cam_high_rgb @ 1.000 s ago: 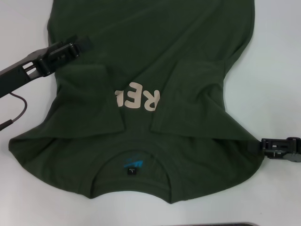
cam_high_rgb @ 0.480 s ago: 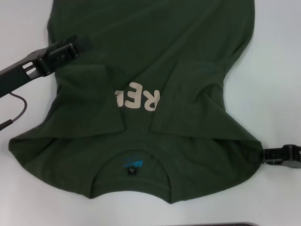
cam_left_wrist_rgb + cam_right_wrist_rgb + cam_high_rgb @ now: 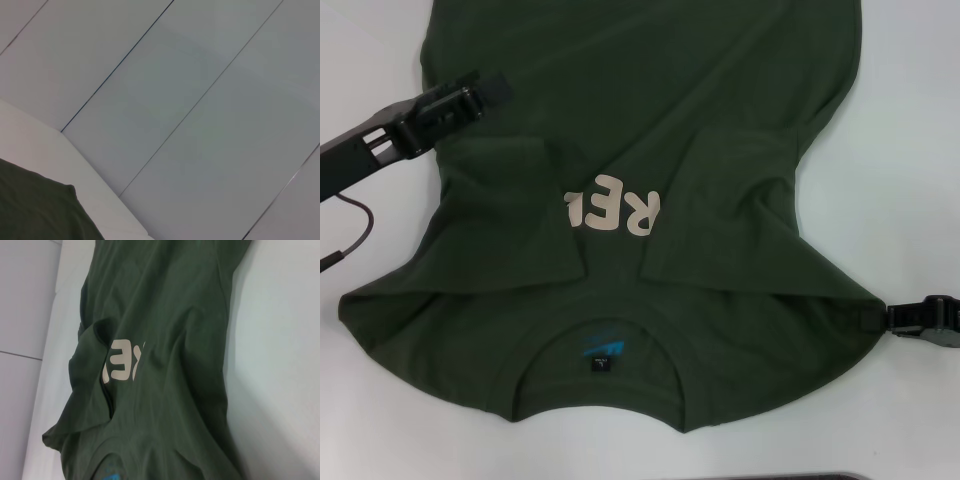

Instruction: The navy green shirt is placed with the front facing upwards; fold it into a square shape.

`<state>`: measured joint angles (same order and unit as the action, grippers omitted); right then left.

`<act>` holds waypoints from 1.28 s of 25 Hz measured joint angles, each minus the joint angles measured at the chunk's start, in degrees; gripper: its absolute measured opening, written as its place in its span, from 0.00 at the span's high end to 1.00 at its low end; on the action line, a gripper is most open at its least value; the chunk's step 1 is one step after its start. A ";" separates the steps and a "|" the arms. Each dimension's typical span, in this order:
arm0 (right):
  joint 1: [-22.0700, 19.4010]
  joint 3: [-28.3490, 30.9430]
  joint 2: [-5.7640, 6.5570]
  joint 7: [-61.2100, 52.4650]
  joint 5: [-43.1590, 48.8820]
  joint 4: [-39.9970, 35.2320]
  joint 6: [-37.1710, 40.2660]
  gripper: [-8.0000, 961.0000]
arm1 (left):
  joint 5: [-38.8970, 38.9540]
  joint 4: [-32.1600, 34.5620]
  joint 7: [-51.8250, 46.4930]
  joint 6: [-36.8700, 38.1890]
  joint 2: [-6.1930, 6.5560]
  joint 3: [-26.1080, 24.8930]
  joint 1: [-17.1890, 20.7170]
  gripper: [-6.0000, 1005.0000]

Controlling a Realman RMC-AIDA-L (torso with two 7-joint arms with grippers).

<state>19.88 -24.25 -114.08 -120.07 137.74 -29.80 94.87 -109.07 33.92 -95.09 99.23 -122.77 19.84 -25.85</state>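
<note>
The navy green shirt has both sleeves folded inward. Left gripper open and empty over its left side, right gripper closed on the near-right shoulder. A snag might undo those folds.

Bare table — both flanks (shirt central)

white table — navy green shirt flat

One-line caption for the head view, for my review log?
Navy green shirt with both sleeves folded inward; left gripper over its side, right gripper at its shoulder edge.
</note>
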 joint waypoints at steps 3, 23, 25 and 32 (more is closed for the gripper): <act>-0.25 0.18 -0.02 0.68 -0.23 0.00 0.49 0.93 | -0.01 0.00 -0.25 -0.01 0.16 -0.03 0.07 0.14; -0.48 2.70 0.53 2.62 -0.62 0.01 0.58 0.94 | -15.66 8.71 -5.48 4.03 3.67 -9.29 7.07 0.14; -0.61 3.06 0.61 2.73 -0.63 0.00 0.62 0.94 | -18.17 9.45 -7.05 4.21 4.13 -10.32 7.07 0.14; -0.78 3.48 0.78 2.95 -0.63 -0.30 0.82 0.95 | -26.10 12.24 -12.39 4.53 5.37 -10.59 6.14 0.14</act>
<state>19.09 -20.78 -113.30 -117.12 137.10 -30.10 95.69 -135.17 46.16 -107.48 103.76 -117.40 9.25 -19.71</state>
